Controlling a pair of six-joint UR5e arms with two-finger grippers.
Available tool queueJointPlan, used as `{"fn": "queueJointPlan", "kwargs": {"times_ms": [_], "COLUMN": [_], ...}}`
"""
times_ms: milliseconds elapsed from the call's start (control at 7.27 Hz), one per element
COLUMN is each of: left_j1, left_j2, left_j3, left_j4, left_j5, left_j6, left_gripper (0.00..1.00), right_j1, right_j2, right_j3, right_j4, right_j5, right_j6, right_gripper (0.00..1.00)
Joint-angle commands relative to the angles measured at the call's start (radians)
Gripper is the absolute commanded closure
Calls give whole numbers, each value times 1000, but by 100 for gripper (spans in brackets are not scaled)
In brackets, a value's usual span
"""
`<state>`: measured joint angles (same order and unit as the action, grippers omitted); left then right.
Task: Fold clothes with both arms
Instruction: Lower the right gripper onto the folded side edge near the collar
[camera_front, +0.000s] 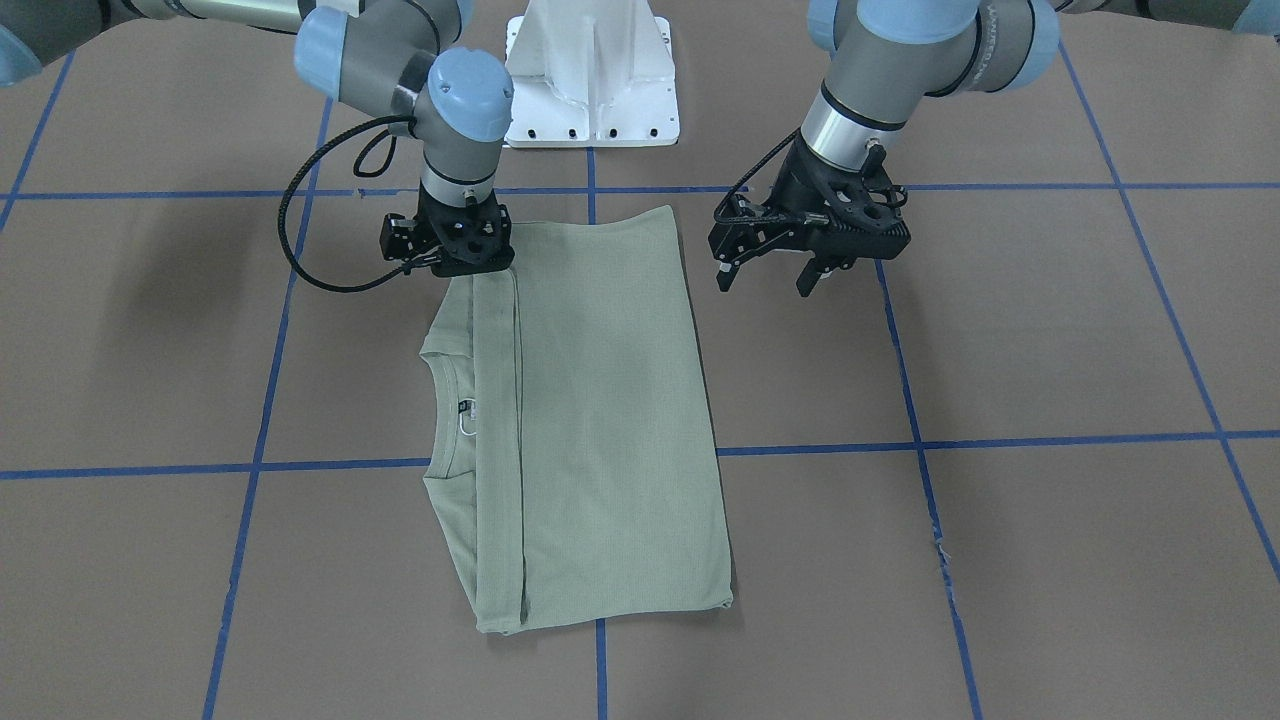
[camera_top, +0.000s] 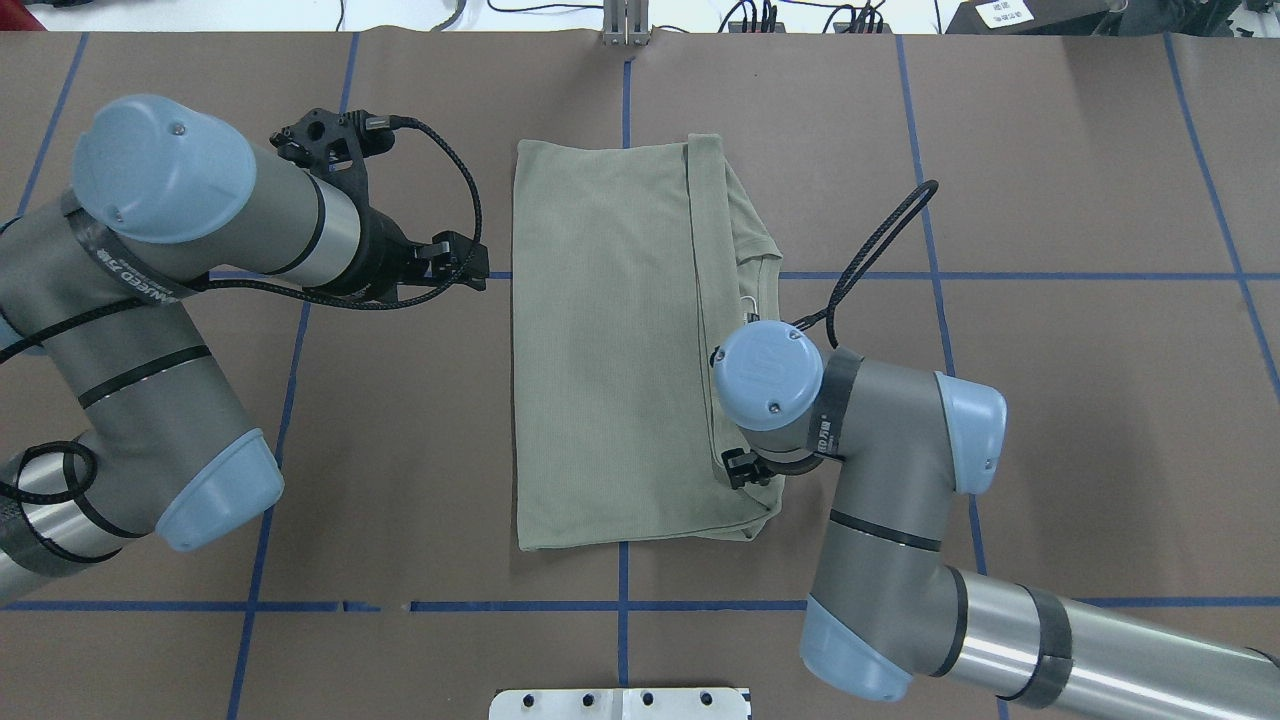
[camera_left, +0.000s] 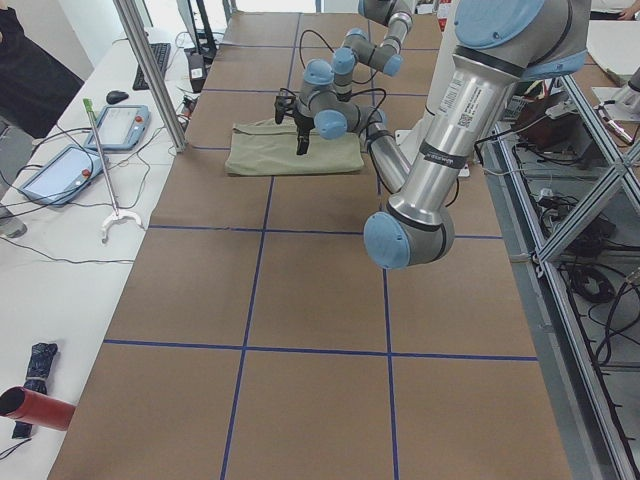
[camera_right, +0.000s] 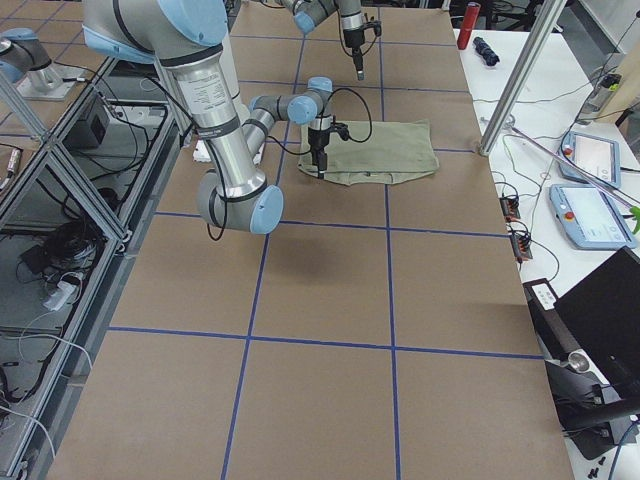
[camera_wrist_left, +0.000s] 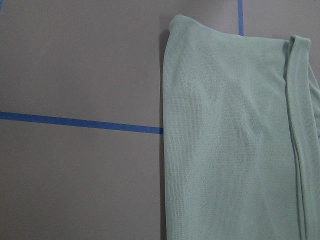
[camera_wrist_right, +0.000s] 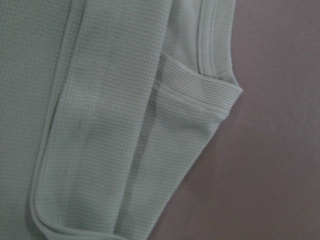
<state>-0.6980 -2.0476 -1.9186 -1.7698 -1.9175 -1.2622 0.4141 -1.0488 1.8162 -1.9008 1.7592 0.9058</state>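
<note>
The sage-green shirt (camera_front: 600, 420) lies flat on the brown table, folded into a long rectangle. Its collar, black neck label (camera_front: 463, 405) and white string tag are at the robot's right side. It also shows in the overhead view (camera_top: 600, 350). My left gripper (camera_front: 765, 285) is open and empty, hovering just off the shirt's left edge. My right gripper (camera_front: 465, 265) points straight down onto the shirt's near right corner, and its fingertips are hidden under its body. The right wrist view shows only the shirt's neckband and folded side close up. The left wrist view shows the shirt's left edge (camera_wrist_left: 167, 150).
The white pedestal base (camera_front: 590, 80) stands behind the shirt. Blue tape lines (camera_front: 1000, 440) grid the brown table. A side table with teach pendants (camera_left: 120, 125) and a metal pole (camera_left: 150, 70) lies beyond the table's far edge.
</note>
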Motion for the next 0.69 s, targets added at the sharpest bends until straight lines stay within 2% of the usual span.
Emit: {"fn": "queueJointPlan", "kwargs": {"times_ms": [0, 275, 550], "left_j1": [0, 2, 2], "left_j2": [-5, -6, -2], "left_j3": [0, 0, 1], "left_j4": [0, 0, 0], "left_j5": [0, 0, 0], "left_j6": [1, 4, 10], "left_gripper": [0, 0, 0], "right_j1": [15, 35, 37], "right_j2": [-89, -32, 31], "right_j3": [122, 114, 24], "right_j4": [-3, 41, 208], "right_j5": [0, 3, 0], "right_j6": [-24, -24, -21], "right_gripper": [0, 0, 0]}}
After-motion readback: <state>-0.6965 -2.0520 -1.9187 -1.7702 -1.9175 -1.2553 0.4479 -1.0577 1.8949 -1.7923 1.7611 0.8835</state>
